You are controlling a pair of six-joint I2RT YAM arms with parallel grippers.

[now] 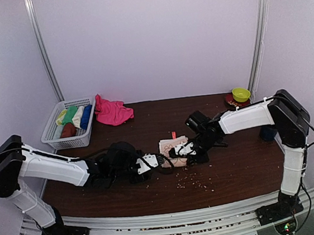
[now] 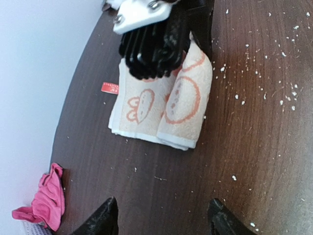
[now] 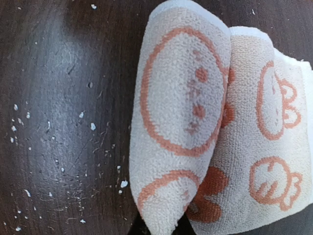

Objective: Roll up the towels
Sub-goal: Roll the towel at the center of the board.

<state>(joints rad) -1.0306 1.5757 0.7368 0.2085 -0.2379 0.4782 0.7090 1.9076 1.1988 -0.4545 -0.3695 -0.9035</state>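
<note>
The peach towel lies mid-counter between the two arms, partly folded. Its near portion is folded over in a loose flap and its far portion lies flat, showing the orange cartoon print. The flap's long axis runs left to right across the counter, with one open end facing the left arm and the other under the right arm. A small red tag lies just beyond the flat far edge.

The right claw sits over the towel's right end, closed narrow. Its wrist view shows the curled fold running down into the fingers, so I judge it is pinching that fold. The left claw stands wide and holds nothing, just left of the towel and apart from it.

The step in hand looks like folding the towel and laying it straight; the rolling has not begun. Next, the fold must be laid flat and straightened before rolling. The left claw would need to take the flap's left end so both ends settle together and the fold doesn't skew.

White crumbs dot the near counter. The pink towel lies crumpled at far left, beside the mesh basket.
</note>
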